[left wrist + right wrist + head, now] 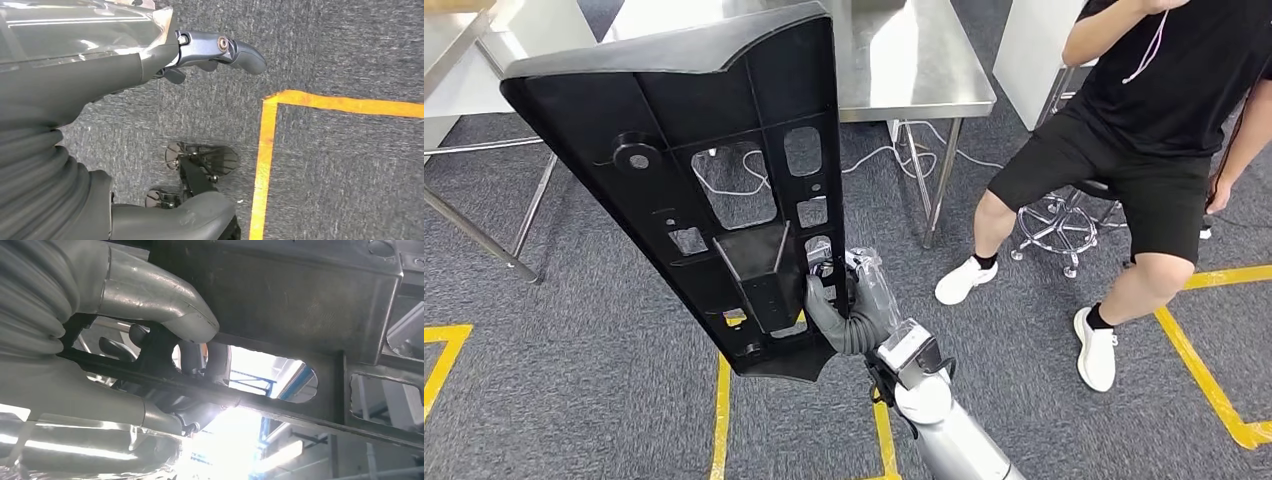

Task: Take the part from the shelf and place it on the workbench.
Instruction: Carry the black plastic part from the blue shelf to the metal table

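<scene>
One black part [724,190] gripped at its lower end by my right hand [844,305], long axis upright, tilted left, over grey carpet [574,400]; steel tabletop [914,60] beyond. Left hand [220,50] released.

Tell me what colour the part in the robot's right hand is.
Black, clearest in the head view: the part.

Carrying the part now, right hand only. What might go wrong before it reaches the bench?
1. The right hand grips the black part near its lower end, so the long panel above may lever and slip or twist.
2. The part blocks much of the head view, hiding part of the steel bench.
3. A seated person is close on the right; a swing might hit them.
</scene>
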`<state>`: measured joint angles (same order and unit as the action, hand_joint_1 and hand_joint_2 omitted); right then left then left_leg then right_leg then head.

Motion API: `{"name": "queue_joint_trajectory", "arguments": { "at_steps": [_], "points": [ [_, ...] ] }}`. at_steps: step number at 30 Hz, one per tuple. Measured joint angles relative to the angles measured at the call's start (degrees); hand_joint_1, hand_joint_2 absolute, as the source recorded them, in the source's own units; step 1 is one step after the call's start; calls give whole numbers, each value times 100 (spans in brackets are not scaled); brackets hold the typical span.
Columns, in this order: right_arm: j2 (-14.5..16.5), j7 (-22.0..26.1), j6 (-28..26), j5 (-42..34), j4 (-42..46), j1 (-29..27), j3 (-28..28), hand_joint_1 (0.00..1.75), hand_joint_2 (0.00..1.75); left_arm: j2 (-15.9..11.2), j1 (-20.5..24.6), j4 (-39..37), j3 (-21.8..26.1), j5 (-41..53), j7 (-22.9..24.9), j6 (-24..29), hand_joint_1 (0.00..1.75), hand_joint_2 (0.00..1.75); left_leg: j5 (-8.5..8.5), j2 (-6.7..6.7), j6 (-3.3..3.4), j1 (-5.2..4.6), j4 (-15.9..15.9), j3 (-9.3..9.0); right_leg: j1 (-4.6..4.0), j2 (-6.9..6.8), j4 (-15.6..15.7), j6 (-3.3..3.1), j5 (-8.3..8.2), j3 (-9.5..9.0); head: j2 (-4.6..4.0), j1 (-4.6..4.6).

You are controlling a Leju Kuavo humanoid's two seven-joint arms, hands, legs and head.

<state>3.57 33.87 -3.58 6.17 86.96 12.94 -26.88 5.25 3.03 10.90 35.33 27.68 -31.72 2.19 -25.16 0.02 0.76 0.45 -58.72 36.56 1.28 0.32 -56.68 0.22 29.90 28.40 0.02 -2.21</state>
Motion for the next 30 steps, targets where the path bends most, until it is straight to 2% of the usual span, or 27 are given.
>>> {"name": "queue_joint_trajectory", "arguments": {
  "at_steps": [2, 3, 4, 5, 6, 8, 9, 10, 11, 12, 13, 14, 15, 16, 17, 19, 21, 23, 24, 25, 26, 28, 29, 30],
  "points": [
    [9, 1, -1, 2, -3, -3, 1, 173, 175, -1, -3, -1, 4, -4, 6, 6, 0, 175, -91, -13, 89, -40, 89, -65, -36, 4, -36, 107, -3, -70, 0, 0],
    [11, 0, -2, 2, -2, -5, 3, 173, 175, 2, -7, 0, 6, -6, 6, 7, 0, 175, -51, -26, 145, -39, 138, -147, -51, -1, -71, 150, 9, -104, 0, -8],
    [13, 2, -4, 2, 1, -2, 4, 173, 175, 4, -9, 0, 8, -7, 6, 7, 0, 175, -21, -32, 197, -37, 187, -241, -65, -3, -170, 173, 38, -124, 0, -18],
    [13, 3, -4, 2, 4, 8, 7, 173, 175, 9, -5, 0, 10, -7, 6, 7, 0, 175, -4, -30, 243, -36, 210, -334, -67, -4, -321, 174, 105, -62, 0, -24],
    [12, 4, -5, 2, 5, 18, 8, 173, 175, 10, 3, 1, 16, -9, 6, 7, 0, 175, -5, -32, 280, -34, 231, -396, -66, -5, -618, 159, 220, 105, 0, -30],
    [5, 3, -4, 2, 3, 19, 9, 173, 175, 11, 16, 1, 34, -11, 5, 9, 0, 175, -60, -42, 319, -50, 233, -445, -63, -5, -1378, 132, 482, 627, 0, -34],
    [1, 3, -4, 2, 0, 10, 10, 173, 175, 13, 15, 1, 44, -12, 5, 10, 0, 175, -96, -51, 327, -61, 233, -472, -64, -5, -1648, 136, 584, 869, 0, -36],
    [-4, 2, -4, 3, -3, 1, 10, 173, 175, 16, 8, 1, 51, -12, 5, 11, 0, 175, -136, -61, 329, -75, 232, -512, -67, -6, -1707, 155, 601, 1004, 0, -38],
    [-8, 1, -4, 4, -5, -4, 11, 173, 175, 22, 3, 0, 57, -10, 4, 13, 0, 175, -181, -73, 329, -93, 232, -570, -72, -6, -1536, 193, 491, 1023, 0, -39],
    [-9, 1, -4, 5, -5, -5, 14, 173, 175, 30, -1, -1, 62, -9, 4, 13, 0, 175, -232, -84, 327, -111, 233, -639, -84, -7, -1167, 233, 257, 944, 0, -39],
    [-11, 1, -4, 6, -7, -5, 17, 173, 175, 41, -2, -2, 67, -7, 3, 13, 0, 175, -282, -94, 321, -127, 235, -692, -103, -8, -746, 241, -37, 832, 0, -40],
    [-14, 2, -4, 6, -9, -5, 21, 173, 175, 51, -1, -2, 72, -4, 3, 13, 0, 175, -337, -108, 307, -145, 233, -751, -120, -11, -392, 203, -244, 734, 0, -39],
    [-17, 1, -4, 6, -13, -4, 25, 173, 175, 60, 6, -3, 75, -3, 3, 13, 0, 175, -390, -115, 282, -157, 235, -788, -143, -12, -170, 141, -373, 660, 0, -40],
    [-20, 1, -4, 6, -17, -2, 28, 173, 175, 67, 10, -3, 79, -1, 3, 13, 0, 175, -413, -121, 252, -165, 220, -817, -156, -12, -78, 62, -423, 624, 0, -44],
    [-21, -1, -4, 6, -20, 1, 29, 173, 175, 69, 10, -3, 81, 1, 3, 13, 0, 175, -421, -123, 221, -171, 196, -850, -146, -9, -48, -12, -409, 589, 0, -48],
    [-16, -1, -4, 6, -23, 8, 34, 173, 175, 60, 9, -2, 85, 4, 2, 13, 0, 175, -448, -104, 164, -155, 81, -849, -76, 1, 27, -104, -454, 457, 0, -50],
    [-8, 1, -4, 6, -25, 19, 38, 173, 175, 52, 17, -1, 87, 9, -1, 13, 0, 175, -615, -74, 91, -109, -265, -678, -17, 1, 62, -156, -432, 333, 0, -35],
    [-1, 1, -4, 6, -30, 25, 39, 173, 175, 53, 21, -1, 87, 12, -2, 13, 0, 175, -882, -52, 5, -37, -874, -273, -17, -2, 59, -166, -374, 284, 0, -28],
    [1, 0, -4, 6, -37, 18, 39, 173, 175, 48, 16, -1, 88, 12, -2, 13, 0, 175, -959, -45, -35, 5, -1118, -63, -12, 0, 58, -155, -339, 258, 0, -30],
    [0, -1, -4, 6, -44, 9, 39, 173, 175, 43, 8, -1, 89, 12, -2, 13, 0, 175, -932, -38, -73, 46, -1208, 82, -1, 4, 56, -133, -298, 219, 0, -30],
    [-1, -1, -3, 6, -52, 0, 40, 173, 175, 36, 2, -1, 91, 12, -2, 13, 0, 175, -777, -29, -109, 86, -1097, 123, 17, 8, 55, -104, -251, 165, 0, -30],
    [-1, 0, -2, 6, -57, -9, 40, 173, 175, 27, -1, -2, 93, 13, -3, 13, 0, 175, -275, -22, -200, 154, -457, -46, 60, 12, 56, -23, -146, 45, 0, -31],
    [0, 1, -2, 6, -60, -5, 41, 173, 175, 33, 0, -7, 93, 15, -5, 10, 0, 175, -154, -22, -236, 160, -180, -132, 70, 12, 60, 19, -102, -14, -1, -19],
    [3, 2, -2, 6, -61, 2, 40, 173, 175, 38, 4, -9, 94, 18, -9, 9, 0, 175, -104, -14, -227, 155, -10, -192, 65, 12, 70, 65, -67, -43, -1, -3]
  ]
}}
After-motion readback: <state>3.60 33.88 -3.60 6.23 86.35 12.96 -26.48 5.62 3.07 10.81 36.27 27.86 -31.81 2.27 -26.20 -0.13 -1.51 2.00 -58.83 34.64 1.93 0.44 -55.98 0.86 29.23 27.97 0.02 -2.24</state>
